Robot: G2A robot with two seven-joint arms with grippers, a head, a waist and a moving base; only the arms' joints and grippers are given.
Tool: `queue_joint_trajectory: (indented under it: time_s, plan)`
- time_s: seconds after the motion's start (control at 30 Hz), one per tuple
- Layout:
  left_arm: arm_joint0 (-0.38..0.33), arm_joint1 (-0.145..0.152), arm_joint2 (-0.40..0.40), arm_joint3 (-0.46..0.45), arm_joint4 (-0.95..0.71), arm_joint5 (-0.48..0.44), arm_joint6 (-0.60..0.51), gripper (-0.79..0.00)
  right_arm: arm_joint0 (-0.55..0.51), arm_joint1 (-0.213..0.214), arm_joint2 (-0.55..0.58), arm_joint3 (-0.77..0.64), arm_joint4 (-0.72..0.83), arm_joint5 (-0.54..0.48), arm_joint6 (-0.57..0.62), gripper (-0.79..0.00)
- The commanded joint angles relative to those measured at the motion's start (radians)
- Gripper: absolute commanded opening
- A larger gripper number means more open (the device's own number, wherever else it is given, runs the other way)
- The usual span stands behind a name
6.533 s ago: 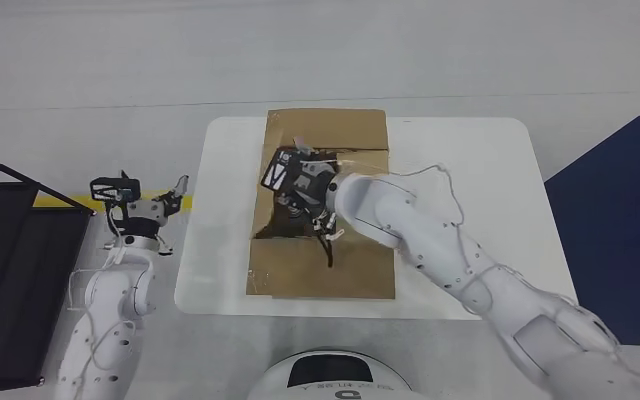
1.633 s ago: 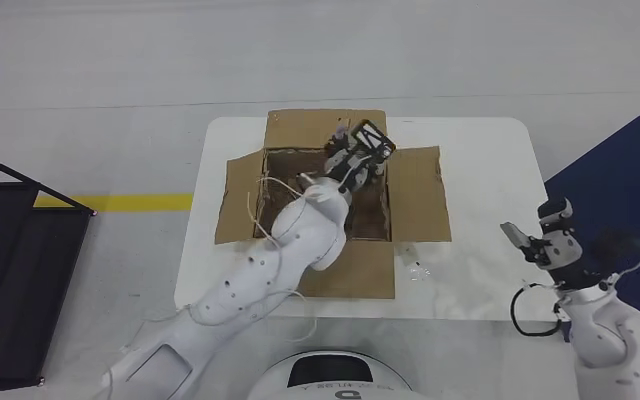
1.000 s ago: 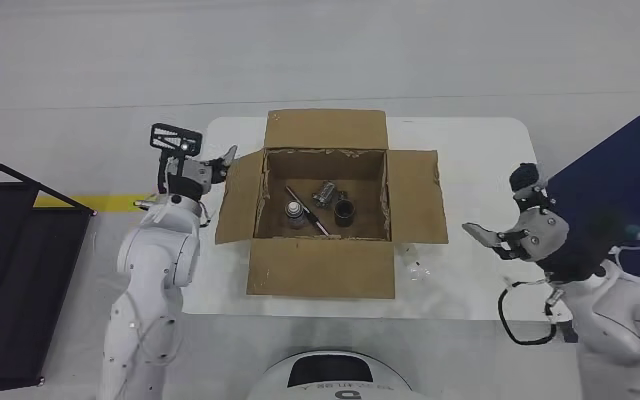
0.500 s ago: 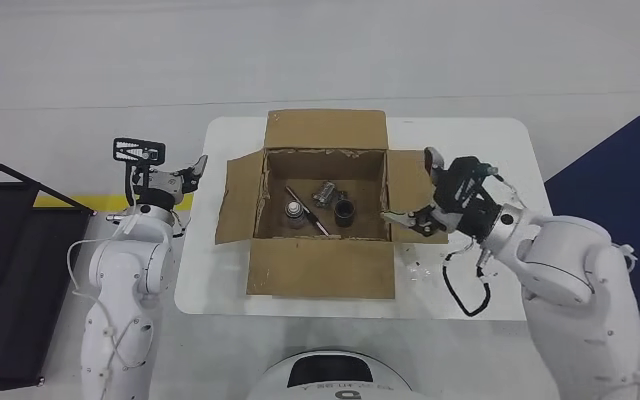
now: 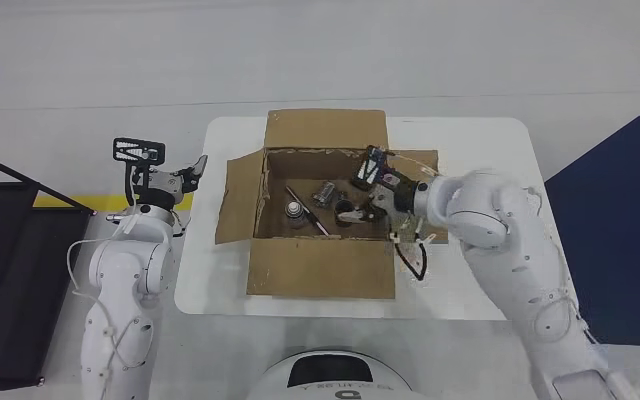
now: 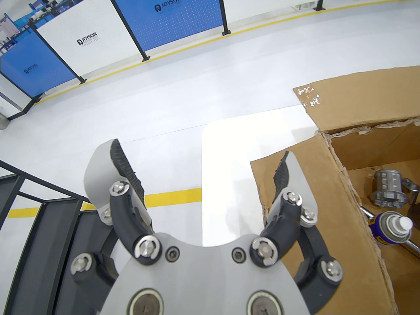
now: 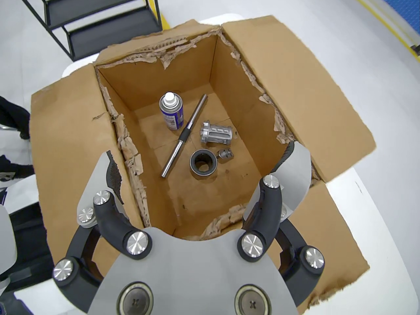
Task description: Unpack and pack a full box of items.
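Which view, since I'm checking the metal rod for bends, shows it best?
Right wrist view: the metal rod lies there whole. Top view shows it small; left wrist view, only bits by the spray can.

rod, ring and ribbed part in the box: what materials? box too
Rod: looks like polished steel, bright sheen, darker band midway.
Ring: dark and matte, maybe rubber or blackened metal; cannot tell.
Ribbed part: likely cast aluminium, dull silver, moulded ribs.
Box: corrugated cardboard, fluting shows at torn edges.
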Motion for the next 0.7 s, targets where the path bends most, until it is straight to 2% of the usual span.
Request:
queue_joint_trajectory:
  time_s: [0.0, 0.13, 0.67]
  plan:
    - [0.0, 0.0, 0.0, 0.0, 0.0, 0.0, 0.0, 0.0, 0.081, -0.011, -0.062, 0.066, -0.007, 0.031, 0.034, 0.0]
    - [0.0, 0.0, 0.0, 0.0, 0.0, 0.0, 0.0, 0.0, 0.169, -0.028, -0.131, 0.151, 0.027, 0.045, 0.077, 0.0]
    - [0.0, 0.0, 0.0, 0.0, 0.0, 0.0, 0.0, 0.0, 0.169, -0.028, -0.131, 0.151, 0.027, 0.045, 0.077, 0.0]
